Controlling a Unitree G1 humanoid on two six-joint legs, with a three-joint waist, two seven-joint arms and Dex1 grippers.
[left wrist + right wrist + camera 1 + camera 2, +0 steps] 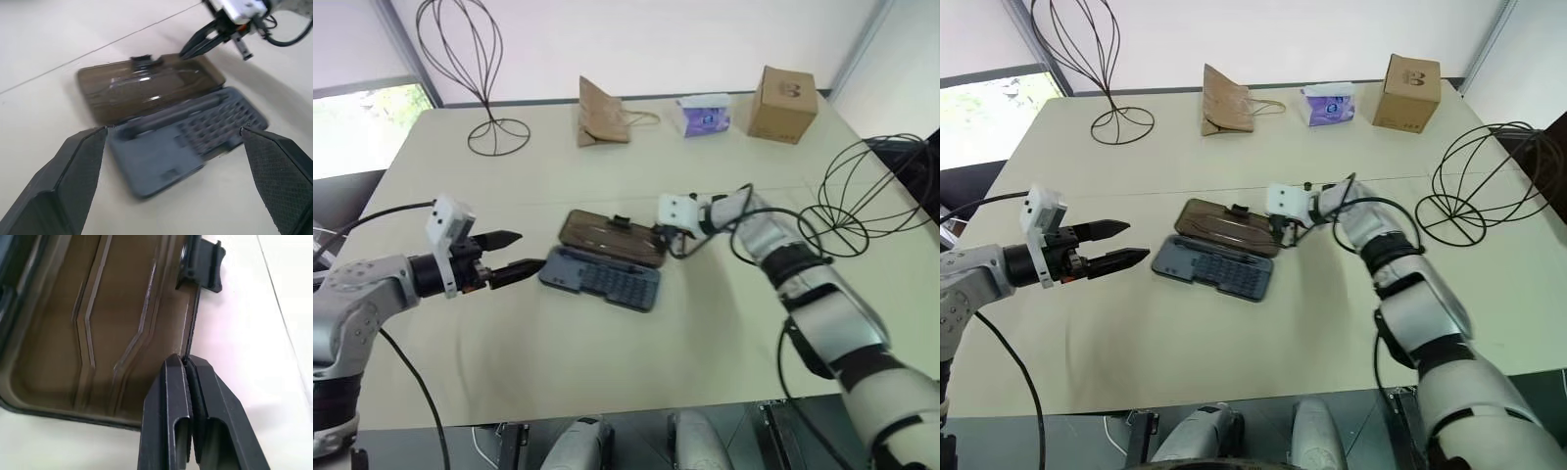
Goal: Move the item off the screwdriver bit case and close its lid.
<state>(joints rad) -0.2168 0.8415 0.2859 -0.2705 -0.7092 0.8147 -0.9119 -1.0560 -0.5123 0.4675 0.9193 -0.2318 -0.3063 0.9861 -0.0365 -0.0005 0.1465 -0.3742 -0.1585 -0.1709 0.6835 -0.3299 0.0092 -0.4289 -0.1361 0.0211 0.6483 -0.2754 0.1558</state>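
The screwdriver bit case [602, 277] lies open mid-table, its rows of bits showing. Its smoky-brown lid [612, 235] lies flat behind it, latch tab [203, 264] on the far edge. My right gripper [185, 360] is shut with the lid's far rim between its fingertips, near the lid's right corner [1278, 233]. My left gripper [529, 251] is open just left of the case, a little above the table, its fingers [73, 171] framing the case. The item, a black wire globe stand [871, 196], sits on the table at the far right, apart from the case.
At the back of the table [509, 352] stand a tall teardrop wire stand [475, 69], a brown paper bag [600, 113], a tissue pack [705, 116] and a cardboard box [781, 103]. Cables trail from both wrists.
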